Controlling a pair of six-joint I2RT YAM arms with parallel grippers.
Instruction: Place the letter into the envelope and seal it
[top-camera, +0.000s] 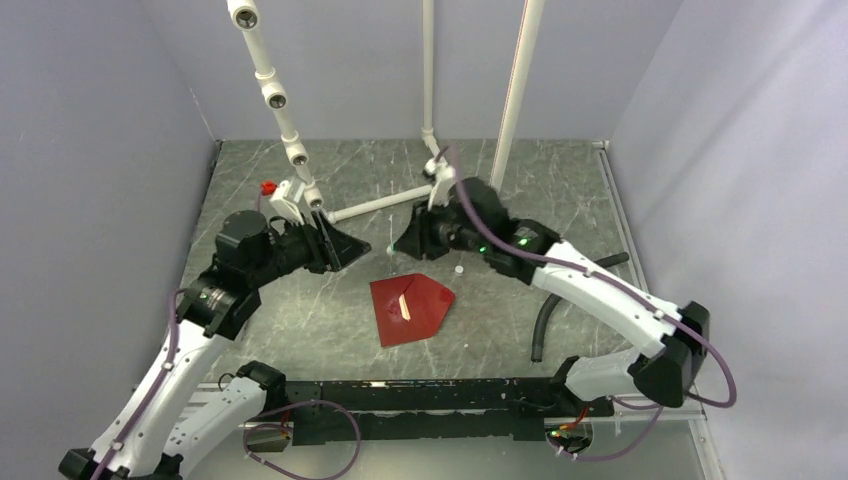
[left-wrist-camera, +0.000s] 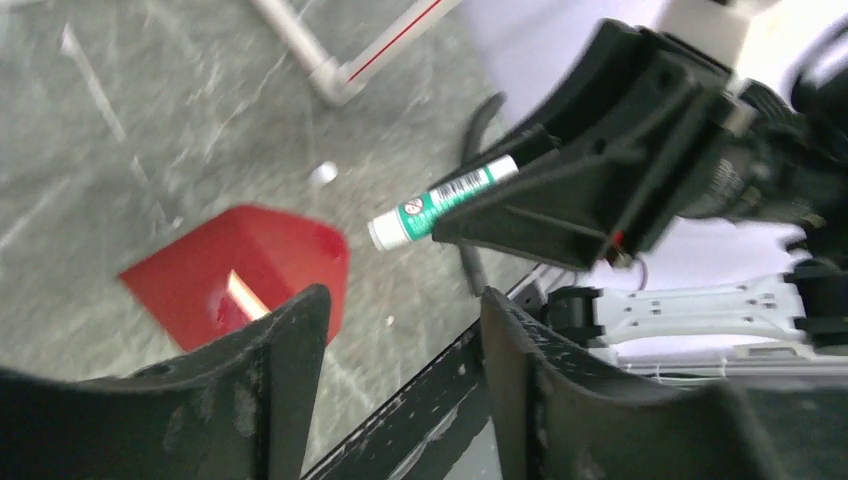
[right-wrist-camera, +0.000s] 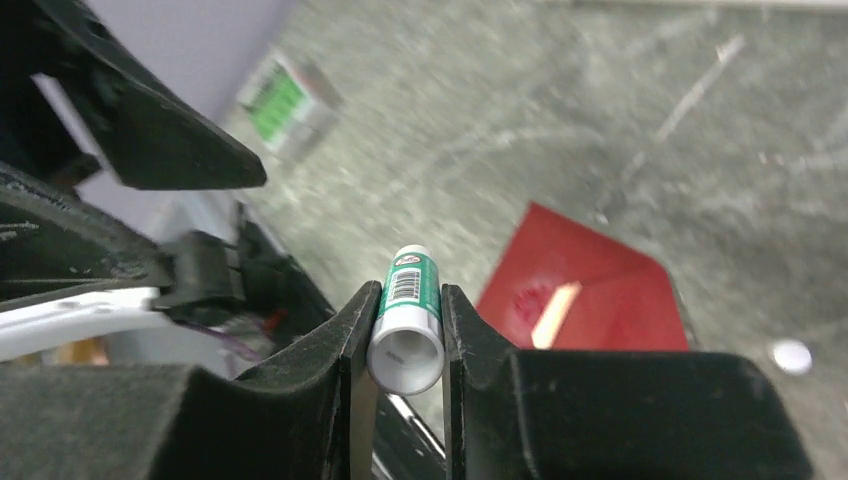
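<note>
The glue stick (left-wrist-camera: 450, 198) is clamped between the fingers of the right hand (right-wrist-camera: 410, 295) and held above the worktop (top-camera: 300, 310). Its white tip is turned toward the left hand (left-wrist-camera: 400, 310), whose fingers are held apart with nothing between them. The envelope (top-camera: 430, 300) is laid flat on the worktop below and between the two hands, and its pointed flap appears to be unfolded. Only a narrow pale sliver of the letter (top-camera: 405, 305) is seen at its middle, so the letter is judged to be tucked inside already. A small white round piece (top-camera: 458, 269), perhaps the stick's cap, is seen on the worktop just beside the envelope. Gluing the flap is judged to be the step in hand. The stick should be lowered tip first and drawn lightly along the flap's edges. Meanwhile the envelope's body should be pinned by the left hand so that it is not dragged, and the pale sliver should be kept free of glue
</note>
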